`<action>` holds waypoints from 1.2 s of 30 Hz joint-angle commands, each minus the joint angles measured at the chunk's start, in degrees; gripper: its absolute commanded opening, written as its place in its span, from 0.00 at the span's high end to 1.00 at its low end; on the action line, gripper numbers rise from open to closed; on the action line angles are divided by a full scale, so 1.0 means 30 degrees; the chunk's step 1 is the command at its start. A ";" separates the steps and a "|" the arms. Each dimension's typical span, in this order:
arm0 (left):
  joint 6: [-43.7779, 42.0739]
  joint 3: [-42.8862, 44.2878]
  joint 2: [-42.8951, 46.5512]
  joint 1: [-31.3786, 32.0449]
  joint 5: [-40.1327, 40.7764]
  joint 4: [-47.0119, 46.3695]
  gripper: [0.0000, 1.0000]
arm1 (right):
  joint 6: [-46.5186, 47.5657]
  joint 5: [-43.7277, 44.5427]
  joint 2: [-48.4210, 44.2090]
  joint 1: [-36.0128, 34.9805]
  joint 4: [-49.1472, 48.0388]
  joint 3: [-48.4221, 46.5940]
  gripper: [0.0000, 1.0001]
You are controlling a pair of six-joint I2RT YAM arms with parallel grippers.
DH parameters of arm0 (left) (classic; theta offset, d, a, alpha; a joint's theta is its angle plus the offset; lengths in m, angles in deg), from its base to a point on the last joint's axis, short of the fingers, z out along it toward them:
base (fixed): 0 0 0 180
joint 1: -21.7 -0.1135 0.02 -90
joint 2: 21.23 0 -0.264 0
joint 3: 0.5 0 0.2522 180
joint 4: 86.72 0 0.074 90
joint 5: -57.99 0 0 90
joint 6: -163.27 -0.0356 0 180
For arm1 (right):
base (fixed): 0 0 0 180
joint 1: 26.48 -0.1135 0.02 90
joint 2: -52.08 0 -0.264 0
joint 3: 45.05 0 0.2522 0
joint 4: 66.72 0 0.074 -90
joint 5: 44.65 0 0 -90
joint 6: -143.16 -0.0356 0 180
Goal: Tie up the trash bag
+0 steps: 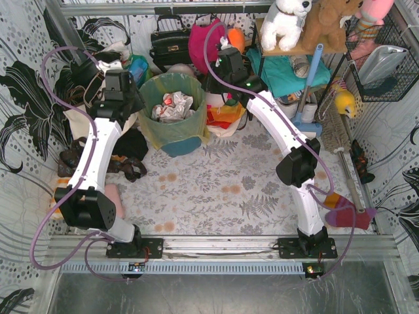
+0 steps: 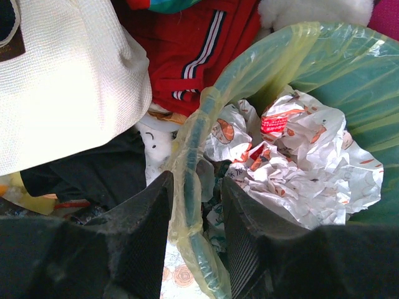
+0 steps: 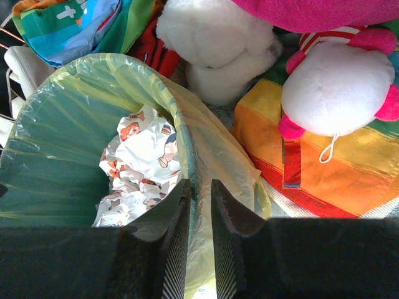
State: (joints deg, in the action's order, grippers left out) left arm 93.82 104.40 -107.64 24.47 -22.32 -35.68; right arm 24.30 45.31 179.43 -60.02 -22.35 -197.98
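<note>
Lining the teal bin (image 1: 182,148) on the far side of the table, a little left of centre, between the two arms: the trash bag (image 1: 152,127), mouth up, yellow film folded out over the rim, crumpled printed paper (image 1: 171,106) heaped inside. Not yet lifted out, no handle strips made out, nothing knotted.

Straddling the bag-covered rim on the bin's left side with the left gripper (image 2: 194,218): jaws apart, one finger outside against the film, the other inside toward the paper, a sliver of dark gap showing beside the rim. Straddling the opposite side likewise with the right gripper (image 3: 201,215): jaws drawn to a narrow slit, pale film filling it; pinched or merely enclosed, cannot tell.

Judging from that: bag edge running lengthwise through each pair of fingers, so a matter of closing square across the film to catch it. Neither arm nearer; one to each side, facing across the mouth. Probably the gathering step, well short of tying. Calls for both edges gripped, then drawn up and inward off the rim.

Worth minding: catching the hard bin rim along with the film and so dragging the bin; thin plastic tearing or slipping; clutter close by, with a cream fabric bag (image 2: 62,81) just beside the left side, and a white plush toy (image 3: 218,43) and rainbow-striped cloth (image 3: 324,168) just beside the right.
</note>
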 commanded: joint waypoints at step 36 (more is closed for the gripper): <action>-0.1610 0.0559 0.1850 0.1073 -0.3257 0.3500 1.00 | 0.0662 -0.0366 -0.3615 -0.2049 0.2363 0.1971 1.00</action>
State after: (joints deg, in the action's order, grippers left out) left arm 92.27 104.51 -106.46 24.43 -27.12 -29.17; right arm 25.39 46.41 177.05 -63.34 -17.87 -194.90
